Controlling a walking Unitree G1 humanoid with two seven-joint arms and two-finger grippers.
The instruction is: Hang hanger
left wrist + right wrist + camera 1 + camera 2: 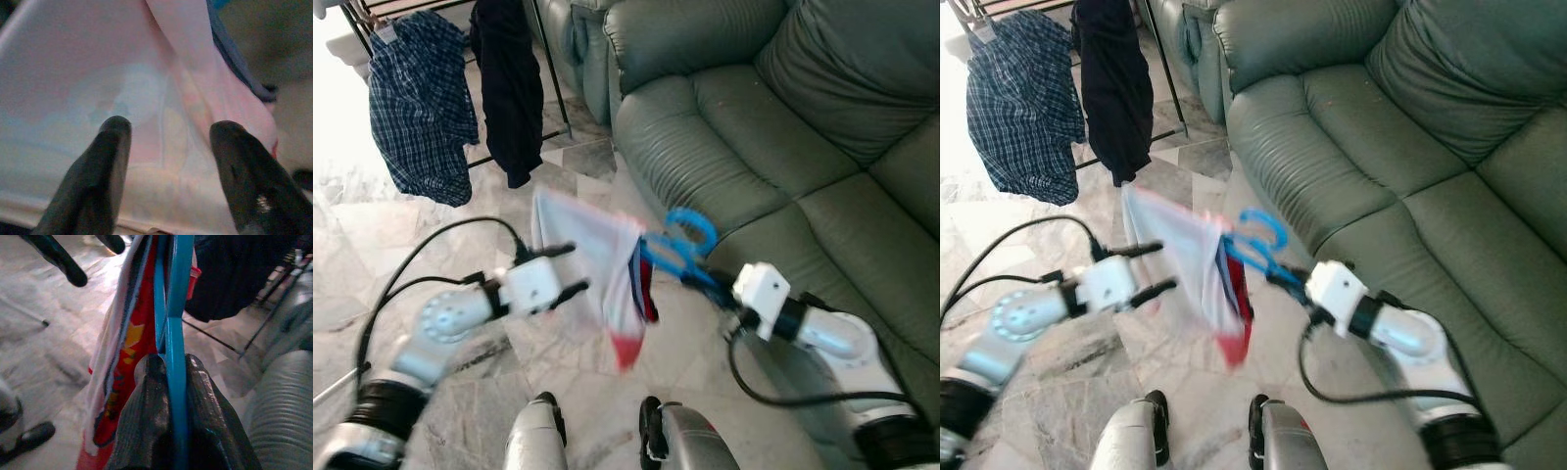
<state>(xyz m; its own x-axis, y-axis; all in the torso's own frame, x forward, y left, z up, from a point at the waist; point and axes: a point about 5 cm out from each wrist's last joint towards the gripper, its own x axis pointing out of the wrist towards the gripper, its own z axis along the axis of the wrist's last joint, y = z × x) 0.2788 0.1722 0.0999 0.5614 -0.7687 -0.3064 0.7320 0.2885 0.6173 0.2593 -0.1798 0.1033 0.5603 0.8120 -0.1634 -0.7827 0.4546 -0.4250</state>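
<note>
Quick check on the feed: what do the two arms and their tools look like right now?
Both arms are silver with black bands and loose black cables. Each wrist ends in a white block. The left tool and the right tool each carry two long black fingers.

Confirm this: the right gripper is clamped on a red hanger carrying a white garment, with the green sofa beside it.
Not quite. The hanger is blue, not red, as the right wrist view shows. The right gripper is clamped on it, the white garment hangs from it, and the green sofa is beside it.
</note>
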